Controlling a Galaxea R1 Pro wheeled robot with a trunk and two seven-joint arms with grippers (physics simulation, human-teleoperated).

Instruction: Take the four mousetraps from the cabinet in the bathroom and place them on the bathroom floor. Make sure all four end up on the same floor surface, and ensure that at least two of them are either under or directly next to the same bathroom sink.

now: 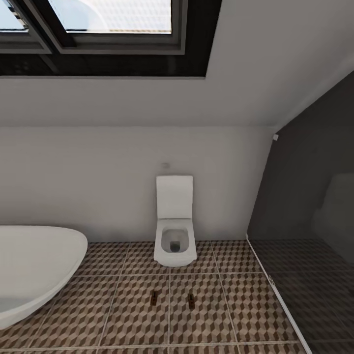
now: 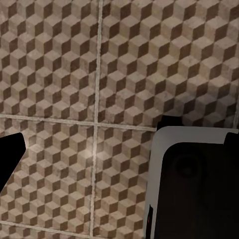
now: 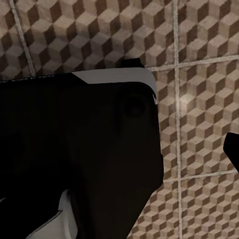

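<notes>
Already two traps point(image 1: 154, 297) point(image 1: 191, 301) lie on the floor point(image 1: 132, 314) before the toilet point(image 1: 174, 236), well ahead of both grippers. Both grippers are spread. Each trap looks light, stiff and thin, so pinch across the board's long edges.

So the bathroom floor point(image 1: 132, 314) is big square tiles with that brown, beige and white cube print and pale grout lines. Two mousetraps sit flat on it in front of the toilet point(image 1: 174, 241): one point(image 1: 154, 297) toward the bathtub point(image 1: 34, 275) side, the other point(image 1: 191, 301) toward the dark glass panel point(image 1: 305, 275) side, apart from each other.
</notes>
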